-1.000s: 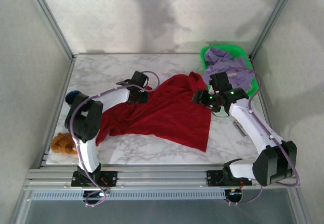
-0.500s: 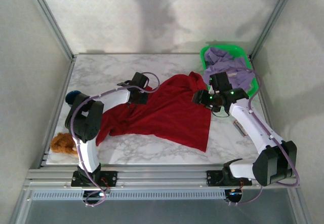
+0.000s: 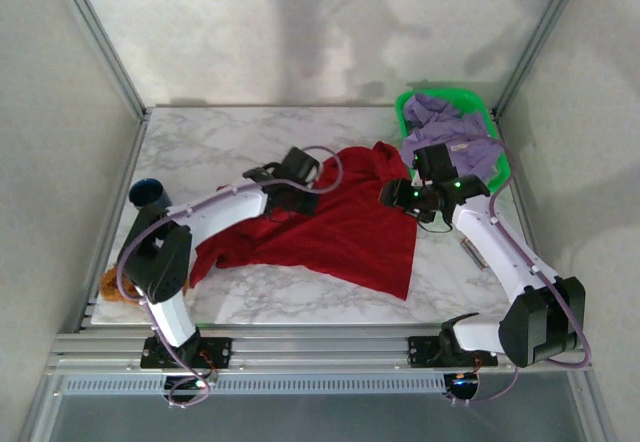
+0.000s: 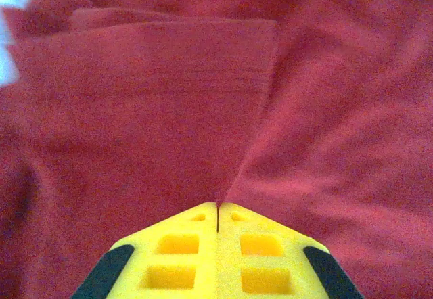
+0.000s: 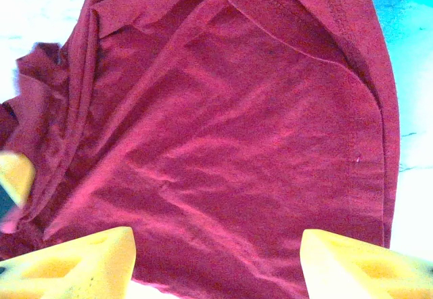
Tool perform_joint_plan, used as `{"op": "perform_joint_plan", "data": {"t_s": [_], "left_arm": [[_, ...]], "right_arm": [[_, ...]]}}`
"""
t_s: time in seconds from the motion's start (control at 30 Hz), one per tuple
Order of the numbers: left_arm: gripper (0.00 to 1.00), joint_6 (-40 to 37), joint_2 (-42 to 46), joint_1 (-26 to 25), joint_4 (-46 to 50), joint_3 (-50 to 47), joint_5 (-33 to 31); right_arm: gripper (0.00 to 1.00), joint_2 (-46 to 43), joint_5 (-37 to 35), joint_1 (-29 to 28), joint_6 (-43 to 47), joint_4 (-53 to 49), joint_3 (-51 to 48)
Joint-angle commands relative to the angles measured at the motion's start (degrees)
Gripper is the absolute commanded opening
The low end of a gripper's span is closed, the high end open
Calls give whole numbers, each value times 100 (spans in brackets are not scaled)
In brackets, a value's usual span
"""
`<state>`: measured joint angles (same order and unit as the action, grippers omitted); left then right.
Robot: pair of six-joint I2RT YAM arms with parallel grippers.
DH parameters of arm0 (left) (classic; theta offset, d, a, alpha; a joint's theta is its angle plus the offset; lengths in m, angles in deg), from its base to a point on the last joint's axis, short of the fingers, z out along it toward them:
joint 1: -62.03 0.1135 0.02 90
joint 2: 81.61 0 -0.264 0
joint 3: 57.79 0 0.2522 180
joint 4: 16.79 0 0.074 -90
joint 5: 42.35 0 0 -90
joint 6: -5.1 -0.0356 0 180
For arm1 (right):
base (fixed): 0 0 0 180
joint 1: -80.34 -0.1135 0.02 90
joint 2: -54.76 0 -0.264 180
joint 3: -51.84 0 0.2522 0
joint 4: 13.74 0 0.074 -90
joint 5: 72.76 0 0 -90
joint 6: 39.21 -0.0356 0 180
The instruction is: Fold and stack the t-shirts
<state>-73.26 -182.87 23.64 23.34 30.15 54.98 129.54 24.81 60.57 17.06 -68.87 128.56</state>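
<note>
On the marble tabletop [image 3: 200, 142] lies the deep red t-shirt [image 3: 345, 227], rumpled, soft and limp; it will likely sag and drag, so hems and corners suit gripping best. The left end effector [image 4: 218, 211] pinches a fold of it; the right end effector [image 5: 216, 239] gapes wide above it, holding nothing. The green basket [image 3: 401, 114] holds the bunched lavender t-shirt [image 3: 450, 137].

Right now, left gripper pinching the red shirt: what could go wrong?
1. The left gripper pinches a thin ridge of the red shirt; it may slip or lift one layer.
2. The right gripper is open over the shirt, holding nothing; a one-sided pull could skew it.
3. The shirt's far corner lies near the basket; dragging might snag.
</note>
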Motion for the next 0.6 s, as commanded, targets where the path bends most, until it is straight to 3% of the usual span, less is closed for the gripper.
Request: {"op": "perform_joint_plan", "data": {"t_s": [0.0,0.07,0.2,0.37,0.57], "left_arm": [[4,577,-82,-467,196,-548,712],[21,700,-151,-653,17,-746,838],[38,820,10,-784,-86,-709,716],[38,857,629,-661,-49,-596,142],[35,331,429,-491,-9,-387,264]], "right_arm": [[66,17,35,-28,16,66,-90],[66,19,5,-32,42,49,-76],[66,88,7,-27,100,-2,14],[66,124,-1,-18,113,6,68],[67,26,-45,27,95,-3,-50]]}}
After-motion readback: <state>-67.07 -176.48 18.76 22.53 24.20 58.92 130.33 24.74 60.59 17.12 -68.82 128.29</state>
